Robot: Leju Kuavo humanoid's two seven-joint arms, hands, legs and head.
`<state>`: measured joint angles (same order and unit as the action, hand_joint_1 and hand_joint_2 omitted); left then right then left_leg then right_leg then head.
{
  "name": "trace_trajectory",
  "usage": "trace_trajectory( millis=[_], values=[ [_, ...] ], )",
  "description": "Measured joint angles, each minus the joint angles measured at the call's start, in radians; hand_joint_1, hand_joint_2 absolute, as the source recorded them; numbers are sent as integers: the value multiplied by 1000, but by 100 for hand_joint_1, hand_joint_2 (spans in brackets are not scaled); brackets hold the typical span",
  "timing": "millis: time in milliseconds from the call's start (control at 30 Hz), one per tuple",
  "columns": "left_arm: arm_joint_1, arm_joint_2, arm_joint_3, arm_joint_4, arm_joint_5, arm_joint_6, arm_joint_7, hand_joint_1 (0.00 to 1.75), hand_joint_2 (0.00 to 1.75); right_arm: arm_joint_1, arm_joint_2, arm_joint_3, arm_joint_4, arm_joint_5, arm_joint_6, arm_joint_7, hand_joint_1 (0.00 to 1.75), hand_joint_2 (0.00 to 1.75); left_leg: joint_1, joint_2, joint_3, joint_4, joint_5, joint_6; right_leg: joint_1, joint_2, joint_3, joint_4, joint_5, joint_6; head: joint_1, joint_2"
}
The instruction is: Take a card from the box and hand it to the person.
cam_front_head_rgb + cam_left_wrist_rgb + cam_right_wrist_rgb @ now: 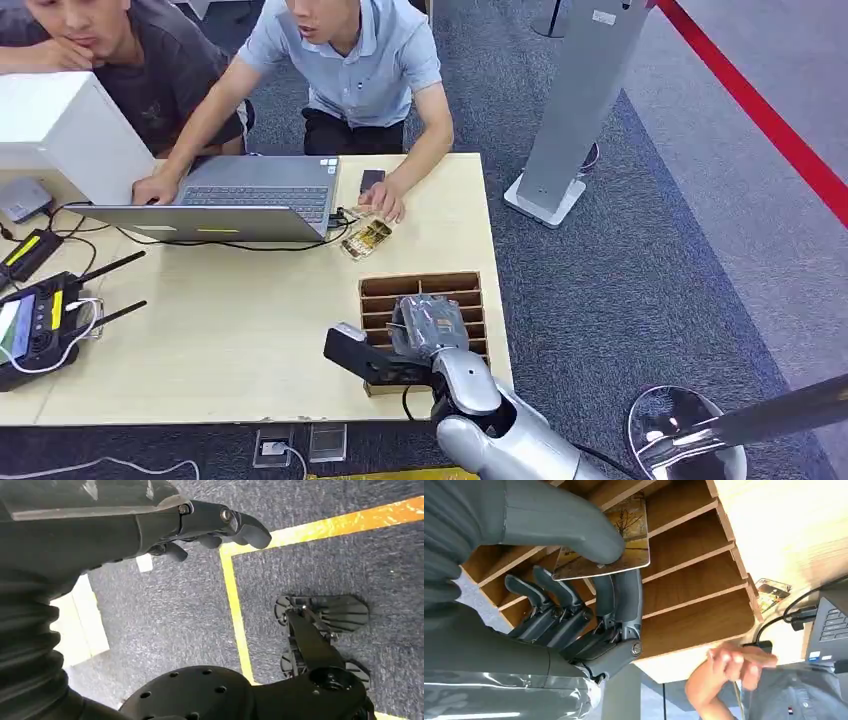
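Right wrist view shows the card (606,545) pinched between the thick thumb and the dark fingers (621,600) of the right robot hand (574,595), just over the slots of the wooden box (694,575), probably so that it can lift out cleanly. Beyond the box, a person's hand (385,198) rests on the worktop (230,330) beside a laptop (240,195). The left robot hand (200,527) hangs over the floor, holding nothing, fingers loosely curled.

the box (425,285) is a brown wooden rack with slanted slots, lying flat at the table's (240,350) near right corner. the card (611,545) has a golden picture with a bare tree; it sits tilted, partly out of a slot of the box, pinched by the right hand (574,605).
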<state>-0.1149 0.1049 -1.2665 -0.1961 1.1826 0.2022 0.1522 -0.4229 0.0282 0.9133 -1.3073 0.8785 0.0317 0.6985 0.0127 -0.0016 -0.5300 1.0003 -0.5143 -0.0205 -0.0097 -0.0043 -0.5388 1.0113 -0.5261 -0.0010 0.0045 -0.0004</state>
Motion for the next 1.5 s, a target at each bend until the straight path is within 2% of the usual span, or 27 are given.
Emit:
trace_trajectory(
  millis=[933,1067,1100,1133,1200,1267,1333,1367,1500],
  values=[
    [1,0,0,0,17,19,-3,0,175,-1,-19,12,-41,-6,-23,-11,175,175,0,0,0,0,0,0,0,0,0,0,0,0,0,0],
    [0,0,0,0,14,19,-3,0,175,-4,-25,15,-56,5,-32,-47,175,175,0,0,0,0,0,0,0,0,0,0,0,0,0,0],
    [1,0,0,0,10,18,-5,0,175,-6,-27,18,-62,26,-58,-88,175,175,0,0,0,0,0,0,0,0,0,0,0,0,0,0],
    [1,0,0,0,9,16,-10,0,175,-6,-29,21,-72,71,-125,-150,175,175,0,0,0,0,0,0,0,0,0,0,0,0,0,0],
    [1,0,0,0,7,13,-23,0,175,-4,-32,21,-107,200,-323,-261,175,175,0,0,0,0,0,0,0,0,0,0,0,0,-1,0],
    [2,0,0,0,4,13,-31,0,175,5,-38,11,-155,304,-516,-345,175,175,0,0,0,0,0,0,0,0,0,0,0,0,0,0],
    [2,0,0,0,4,14,-33,0,175,29,-47,-3,-195,316,-656,-404,175,175,0,0,0,0,0,0,0,0,0,0,0,0,0,0],
    [3,0,0,0,4,16,-32,0,175,41,-51,-10,-213,305,-688,-421,175,175,0,0,0,0,0,0,0,0,0,0,0,0,1,0],
    [3,0,0,0,5,19,-29,0,175,58,-58,-21,-232,264,-699,-453,175,175,0,1,1,0,0,0,0,1,0,0,0,0,1,0]
  ],
)
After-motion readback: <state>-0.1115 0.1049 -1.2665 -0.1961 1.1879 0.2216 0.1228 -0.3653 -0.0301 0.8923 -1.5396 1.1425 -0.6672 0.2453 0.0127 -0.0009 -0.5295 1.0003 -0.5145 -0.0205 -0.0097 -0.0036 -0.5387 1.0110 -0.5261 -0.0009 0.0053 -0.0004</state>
